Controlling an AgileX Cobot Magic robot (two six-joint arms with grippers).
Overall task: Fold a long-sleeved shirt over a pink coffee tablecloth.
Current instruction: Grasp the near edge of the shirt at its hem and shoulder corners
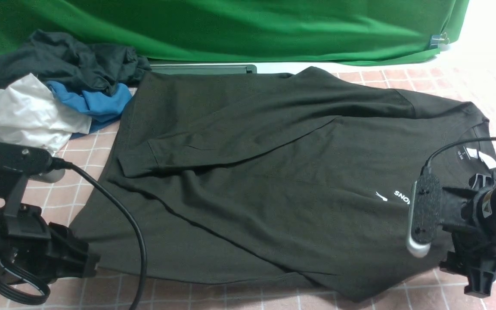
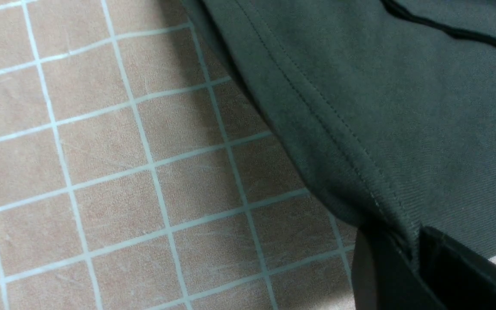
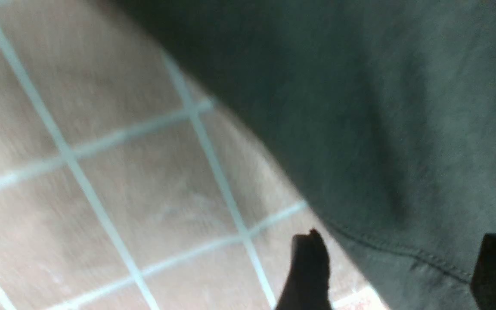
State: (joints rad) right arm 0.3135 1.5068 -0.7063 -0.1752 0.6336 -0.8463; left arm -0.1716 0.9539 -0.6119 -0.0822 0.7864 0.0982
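Long-sleeved shirt [image 1: 274, 172] lies flat mid pink coffee tablecloth [image 1: 187, 297], hem at 9 o'clock, collar at 3.
Left gripper [image 2: 416, 267]: clamped on the hem corner, 8 o'clock.
Right gripper [image 3: 403, 275]: jaws apart, straddling the shoulder edge at 4 o'clock, not pinching.
Step, judged: securing the near edge for a lengthwise fold.
Next: right closes.
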